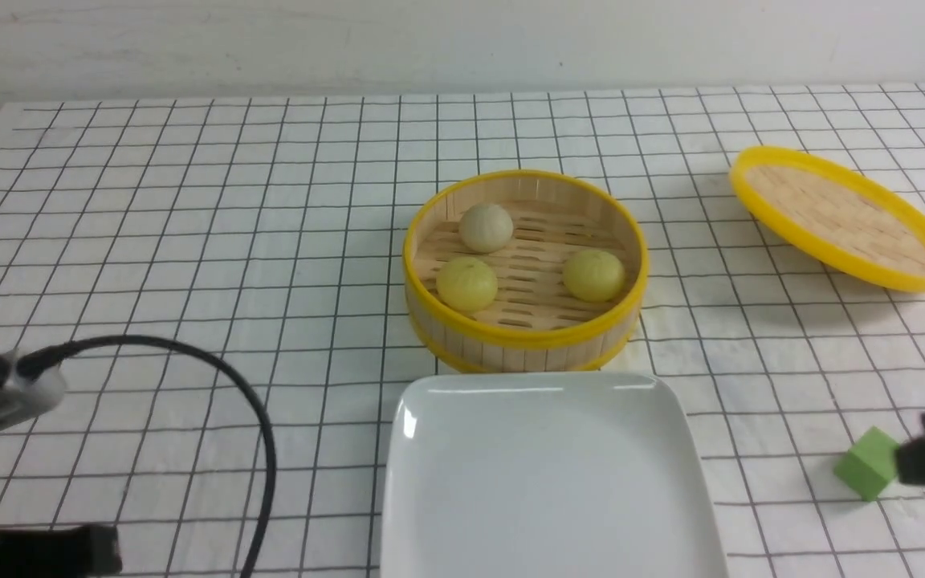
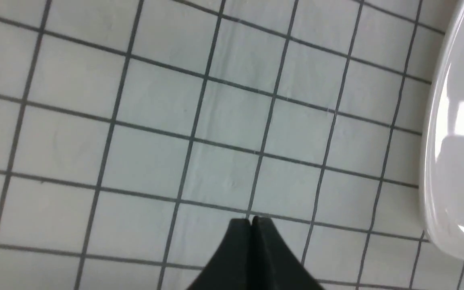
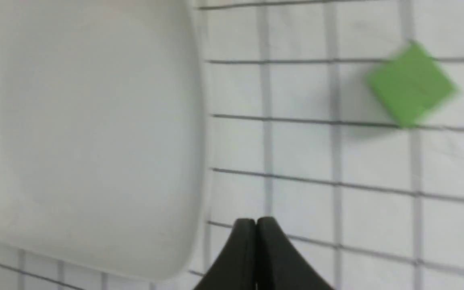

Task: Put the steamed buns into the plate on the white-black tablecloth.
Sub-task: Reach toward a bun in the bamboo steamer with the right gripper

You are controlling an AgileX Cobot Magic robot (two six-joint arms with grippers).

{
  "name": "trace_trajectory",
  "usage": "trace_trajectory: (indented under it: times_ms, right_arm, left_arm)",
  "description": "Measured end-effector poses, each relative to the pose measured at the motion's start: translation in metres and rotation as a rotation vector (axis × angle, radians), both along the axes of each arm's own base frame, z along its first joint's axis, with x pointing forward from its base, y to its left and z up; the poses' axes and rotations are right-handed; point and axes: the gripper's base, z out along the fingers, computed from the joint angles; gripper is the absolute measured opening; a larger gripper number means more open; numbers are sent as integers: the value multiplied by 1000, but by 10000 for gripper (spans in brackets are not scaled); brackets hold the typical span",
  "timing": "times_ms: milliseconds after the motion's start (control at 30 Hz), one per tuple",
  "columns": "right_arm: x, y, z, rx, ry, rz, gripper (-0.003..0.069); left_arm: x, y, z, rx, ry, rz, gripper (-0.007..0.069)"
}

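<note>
Three steamed buns lie in a round yellow-rimmed bamboo steamer [image 1: 527, 337]: a beige-white one [image 1: 486, 227] at the back and two pale yellow-green ones [image 1: 467, 283] [image 1: 593, 274]. The white rounded-square plate [image 1: 543, 474] sits empty on the white-black tablecloth [image 1: 189, 201], just in front of the steamer. My left gripper [image 2: 251, 220] hangs shut and empty over bare cloth, with the plate's rim [image 2: 457, 141] beside it. My right gripper [image 3: 255, 220] is shut and empty too, over cloth between the plate [image 3: 87, 133] and a green cube [image 3: 411, 84].
The steamer's yellow-rimmed lid [image 1: 844, 217] rests tilted at the back right. The green cube [image 1: 866, 463] sits at the front right, close to my right arm. A black cable [image 1: 262, 433] loops from my left arm at the front left.
</note>
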Motion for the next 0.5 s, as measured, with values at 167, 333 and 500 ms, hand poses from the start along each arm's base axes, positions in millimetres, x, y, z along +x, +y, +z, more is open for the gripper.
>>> trace_trajectory:
  times_ms: [167, 333, 500]
  right_arm:
    - [59, 33, 2, 89, -49, 171, 195]
    - [116, 75, -5, 33, -76, 298, 344]
    - [173, 110, -17, -59, -106, 373, 410]
  left_arm:
    - [14, -5, -6, -33, 21, -25, 2]
    - [18, -5, -7, -32, 7, -23, 11]
    - [17, -5, -7, -32, 11, -25, 17]
